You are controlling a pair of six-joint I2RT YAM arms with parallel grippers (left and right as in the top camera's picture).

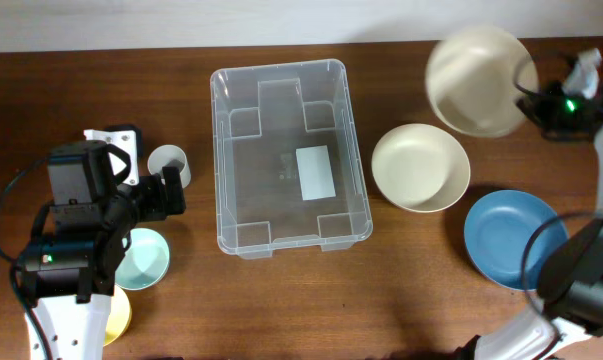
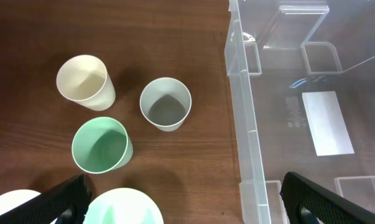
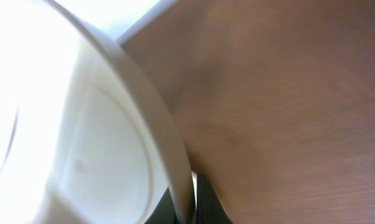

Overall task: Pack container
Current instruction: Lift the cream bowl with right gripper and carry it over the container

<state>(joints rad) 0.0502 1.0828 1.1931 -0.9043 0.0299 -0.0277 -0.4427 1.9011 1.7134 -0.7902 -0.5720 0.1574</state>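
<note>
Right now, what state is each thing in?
container: upright, open, empty
held bowl: lifted off the table
right gripper: shut on held bowl
second bowl: on table, upright, empty
plate: flat on table, empty
grey cup: upright, empty
cream cup: upright, empty
green cup: upright, empty
mint bowl: on table, partly hidden
left gripper: open, holding nothing

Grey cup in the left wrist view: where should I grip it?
Probably the rim of the grey cup, from above, one finger inside. It stands upright, mouth open; take the wall facing the container, since the cream cup and green cup sit close opposite.
</note>
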